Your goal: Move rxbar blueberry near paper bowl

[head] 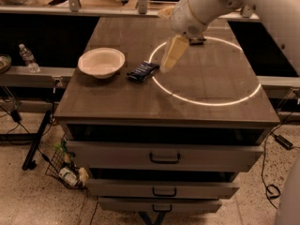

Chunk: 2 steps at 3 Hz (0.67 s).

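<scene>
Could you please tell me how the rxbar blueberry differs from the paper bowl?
The rxbar blueberry is dark navy, flat and rectangular; the paper bowl is off-white, round and hollow. The bar is much smaller than the bowl. Both rest close together on the table. The gripper hangs just beside the bar.
</scene>
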Tool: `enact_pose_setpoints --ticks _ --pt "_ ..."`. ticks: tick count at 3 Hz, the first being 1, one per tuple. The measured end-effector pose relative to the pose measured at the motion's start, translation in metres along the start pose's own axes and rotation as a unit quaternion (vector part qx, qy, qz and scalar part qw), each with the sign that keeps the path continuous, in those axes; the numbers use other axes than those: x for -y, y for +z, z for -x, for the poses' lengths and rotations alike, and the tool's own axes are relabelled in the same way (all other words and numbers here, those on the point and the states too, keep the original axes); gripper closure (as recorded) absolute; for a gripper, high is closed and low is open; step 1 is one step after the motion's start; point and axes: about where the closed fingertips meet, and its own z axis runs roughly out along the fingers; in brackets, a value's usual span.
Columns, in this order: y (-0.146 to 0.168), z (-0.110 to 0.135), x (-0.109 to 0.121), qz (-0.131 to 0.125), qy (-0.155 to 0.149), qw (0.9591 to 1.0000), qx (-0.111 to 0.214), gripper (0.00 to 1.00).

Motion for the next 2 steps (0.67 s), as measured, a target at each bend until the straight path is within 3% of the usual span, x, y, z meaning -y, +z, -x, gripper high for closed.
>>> enact_pose_setpoints --ticks 1,2 --pt "-0.08 -0.009 0.04 -0.087 0.042 0.9953 -0.01 0.0" --pt "-0.18 -0.037 0.06 -0.201 0.11 0.9722 -0.048 0.0"
